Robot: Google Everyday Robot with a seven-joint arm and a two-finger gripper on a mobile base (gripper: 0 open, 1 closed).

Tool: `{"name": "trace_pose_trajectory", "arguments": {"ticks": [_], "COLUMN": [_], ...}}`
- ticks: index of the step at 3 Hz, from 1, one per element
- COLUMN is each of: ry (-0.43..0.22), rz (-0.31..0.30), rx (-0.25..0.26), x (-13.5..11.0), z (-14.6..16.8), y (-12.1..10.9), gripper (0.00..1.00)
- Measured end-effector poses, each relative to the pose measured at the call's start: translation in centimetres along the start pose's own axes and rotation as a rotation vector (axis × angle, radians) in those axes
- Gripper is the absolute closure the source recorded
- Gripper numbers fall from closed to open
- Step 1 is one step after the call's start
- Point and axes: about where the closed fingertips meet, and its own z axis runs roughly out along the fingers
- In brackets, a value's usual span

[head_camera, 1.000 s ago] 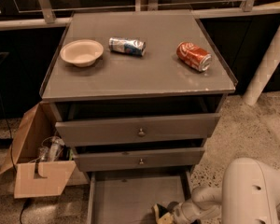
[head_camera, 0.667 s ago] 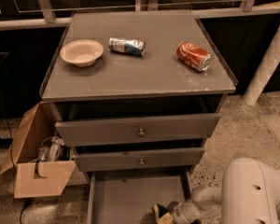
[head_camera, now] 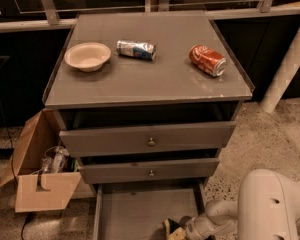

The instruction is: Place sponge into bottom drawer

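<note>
**A:** Where is there open room?

**B:** The bottom drawer (head_camera: 140,211) stands pulled out below the counter's (head_camera: 155,81) front edge. Its grey floor is bare at left and middle. A cardboard box (head_camera: 45,191) sits below the front-left corner, just beside the drawer's left wall.

**A:** And the gripper?

**B:** The gripper (head_camera: 186,228) is low over the drawer's right part, under the front-right corner. Whether it clasps the sponge or is slack, I cannot tell (the view's lower edge cuts the gripper off).

**A:** Which way does the sponge point?

**B:** No part of the sponge shows. Its long axis cannot be made out.
</note>
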Motion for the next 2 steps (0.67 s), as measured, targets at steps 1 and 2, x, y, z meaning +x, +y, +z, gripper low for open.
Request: {"name": "trace_pose_trajectory", "arguments": {"ticks": [1,2], "ry": [0.000,0.000], "rz": [0.000,0.000], "rx": [0.000,0.000], "x": [0.00,0.00], "z": [0.00,0.00], "y": [0.00,0.00], "gripper": [0.00,0.00]}}
